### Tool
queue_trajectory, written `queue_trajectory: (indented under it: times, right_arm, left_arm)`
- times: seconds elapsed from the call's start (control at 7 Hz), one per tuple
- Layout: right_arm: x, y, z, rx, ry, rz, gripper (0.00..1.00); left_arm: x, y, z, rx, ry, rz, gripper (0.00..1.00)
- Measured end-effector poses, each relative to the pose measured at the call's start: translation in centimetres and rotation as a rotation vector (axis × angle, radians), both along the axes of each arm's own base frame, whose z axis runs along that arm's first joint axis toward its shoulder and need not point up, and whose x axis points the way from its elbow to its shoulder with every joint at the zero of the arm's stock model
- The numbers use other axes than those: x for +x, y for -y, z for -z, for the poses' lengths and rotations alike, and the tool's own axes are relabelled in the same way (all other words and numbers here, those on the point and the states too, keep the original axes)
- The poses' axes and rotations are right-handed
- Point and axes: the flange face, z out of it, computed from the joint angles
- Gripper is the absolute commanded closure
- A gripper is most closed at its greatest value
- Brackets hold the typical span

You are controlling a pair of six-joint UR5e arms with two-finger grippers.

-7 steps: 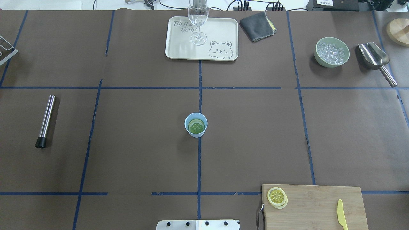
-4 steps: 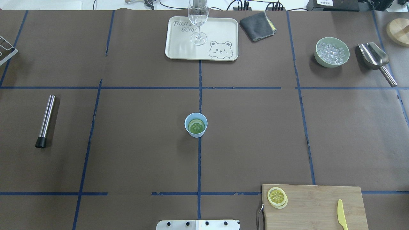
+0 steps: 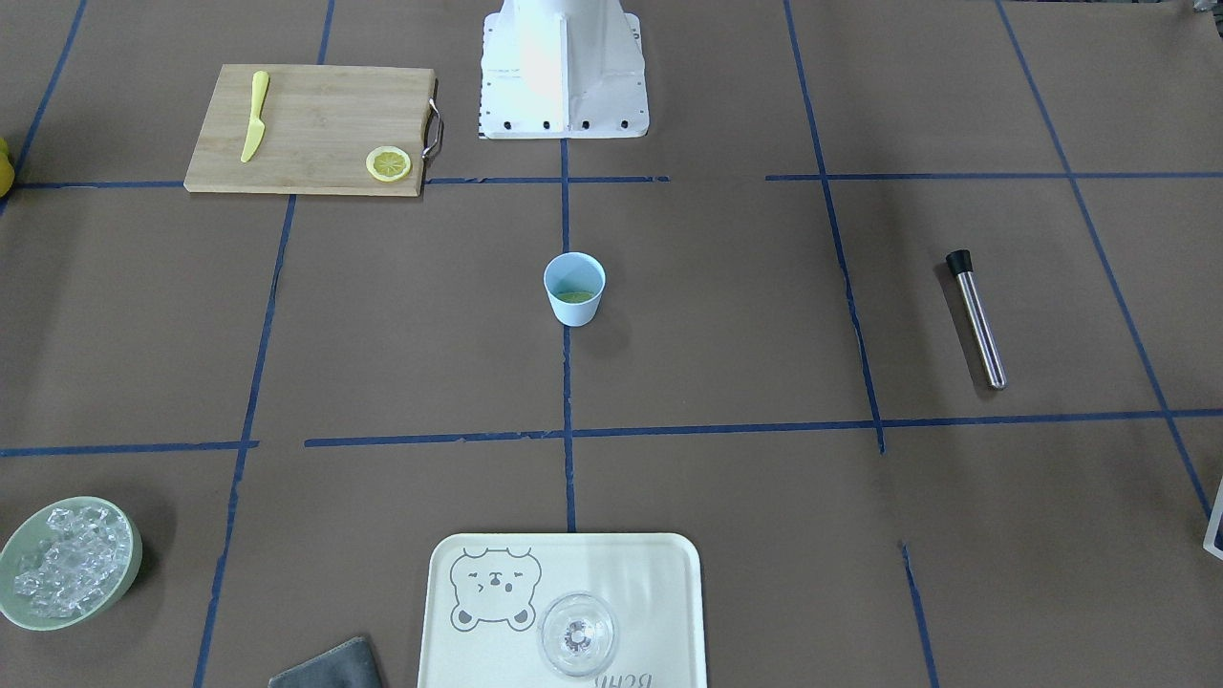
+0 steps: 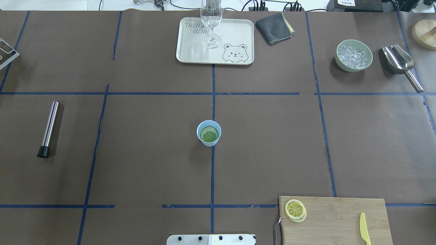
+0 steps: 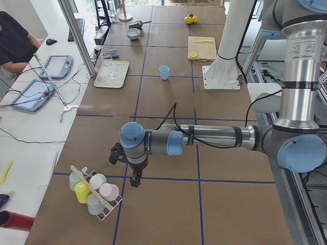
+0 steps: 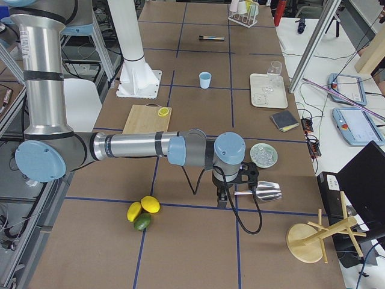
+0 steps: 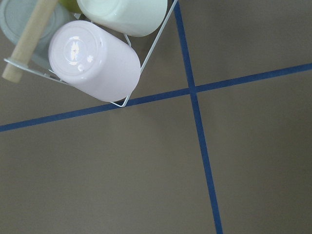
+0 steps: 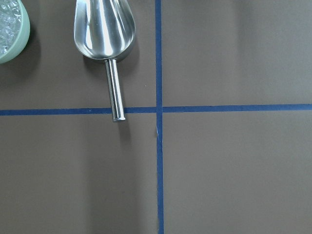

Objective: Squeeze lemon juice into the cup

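Lemon slice (image 4: 295, 209) lies cut face up at the upper left corner of a bamboo cutting board (image 4: 337, 217), low and right of centre in the overhead frame. A yellow plastic knife (image 4: 363, 228) lies well apart from it on the same board. At mid-frame the light blue cup (image 4: 208, 144) stands upright on a blue tape line, well apart from the lemon slice, with a green citrus round (image 4: 209, 135) showing inside it. A stemmed glass (image 4: 211, 20) stands on a bear-printed tray (image 4: 238, 34) at top centre, and a steel muddler (image 4: 48, 128) lies at far left.

In the left side view, the left gripper (image 5: 135, 179) hangs at lower centre, just beside a wire rack (image 5: 110, 206) of upturned cups. In the right side view, the right gripper (image 6: 221, 197) hangs mid-frame just beside a steel scoop (image 6: 264, 191), near a green bowl of ice (image 6: 263, 155). Whether either pair of jaws stands open or closed cannot be told from these views.
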Motion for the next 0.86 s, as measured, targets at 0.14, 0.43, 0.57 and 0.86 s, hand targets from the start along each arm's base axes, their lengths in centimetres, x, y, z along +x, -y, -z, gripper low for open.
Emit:
queue_trajectory:
  times: [0.14, 0.43, 0.57, 0.86]
  right_arm:
    - [0.00, 0.00, 0.00, 0.000, 0.000, 0.000, 0.00]
    - [0.01, -0.02, -0.03, 0.000, -0.001, 0.000, 0.00]
    - [0.01, -0.02, -0.06, -0.001, -0.001, 0.000, 0.00]
    - [0.01, 0.00, -0.07, -0.001, -0.002, 0.000, 0.00]
  left_arm:
    - [0.11, -0.07, -0.29, -0.008, -0.016, 0.000, 0.00]
    - [0.19, -0.07, -0.39, -0.020, -0.026, 0.009, 0.00]
    - [0.19, -0.03, -0.27, -0.031, -0.028, 0.022, 0.00]
    - [0.20, 0.00, -0.18, -0.038, -0.030, 0.033, 0.00]
